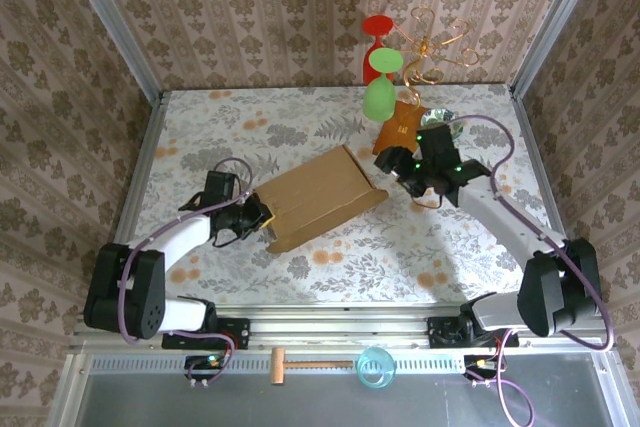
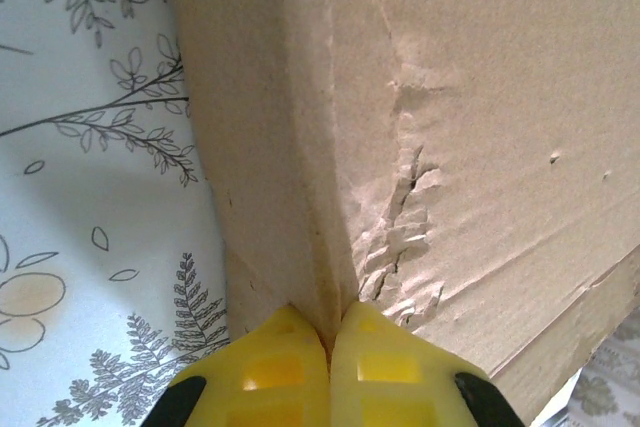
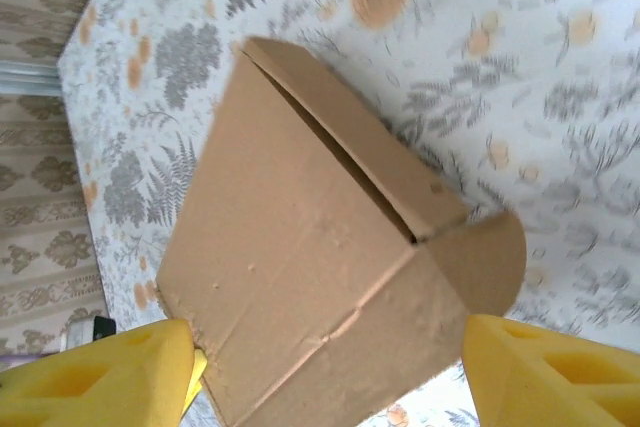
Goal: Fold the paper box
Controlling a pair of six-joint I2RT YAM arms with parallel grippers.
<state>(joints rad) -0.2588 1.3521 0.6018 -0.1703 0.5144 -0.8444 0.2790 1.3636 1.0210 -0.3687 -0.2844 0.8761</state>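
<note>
While your left gripper (image 1: 262,219) is clamped tight on a folded edge at the near-left corner of the paper box (image 1: 318,195), that end is anchored. The cardboard just above the yellow fingertips (image 2: 290,367) is creased and torn in small flakes, so judge the pinch as firm rather than gentle. You have the box lying near the middle of the table (image 1: 200,127), set diagonally, its top panel folded down over the body with a dark slit left along one side. Your right gripper (image 1: 392,162) hovers at the far-right end with its fingers spread wide and nothing held; whether one pad brushes the cardboard cannot be told. From that wrist you look down at a rounded tab (image 3: 488,265) sticking out loose from the box's corner. That tab seems to be the reason for the pose: one gripper pins the box so it will not slide, and the other is free to tuck or press. The orange-brown board (image 1: 397,127) lies beyond the right gripper, apart from the box.
</note>
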